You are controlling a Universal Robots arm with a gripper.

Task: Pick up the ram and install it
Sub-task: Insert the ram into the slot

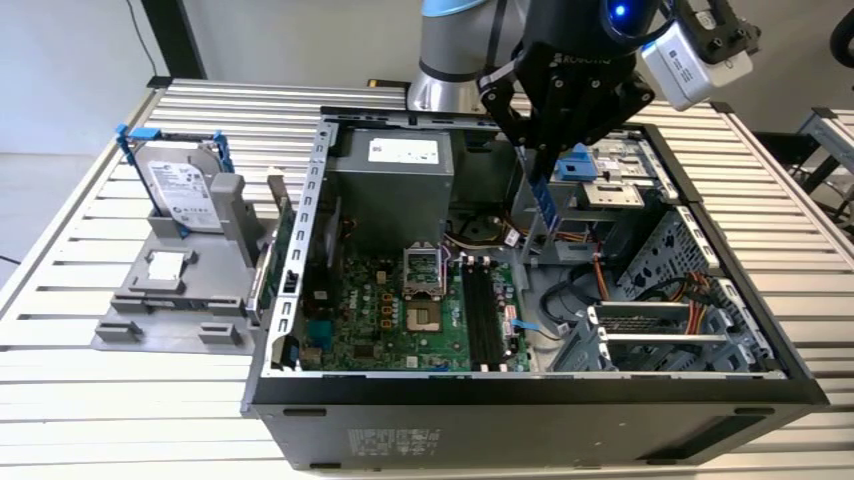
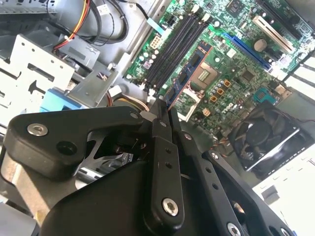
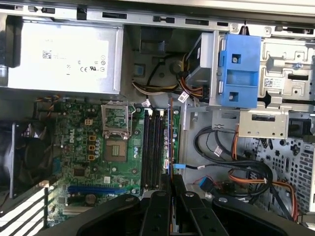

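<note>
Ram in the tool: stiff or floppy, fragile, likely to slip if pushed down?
Probably stiff: the ram hangs straight from the tool without sagging. Likely light, being a thin flat board. It may pivot or slip under a push, since the tool seems to pinch one end.

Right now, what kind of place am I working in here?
Probably a robot workcell for computer assembly, not an office: an open computer case lies on a slatted metal table, a grey fixture holds a hard drive, and the hand grips the ram.
</note>
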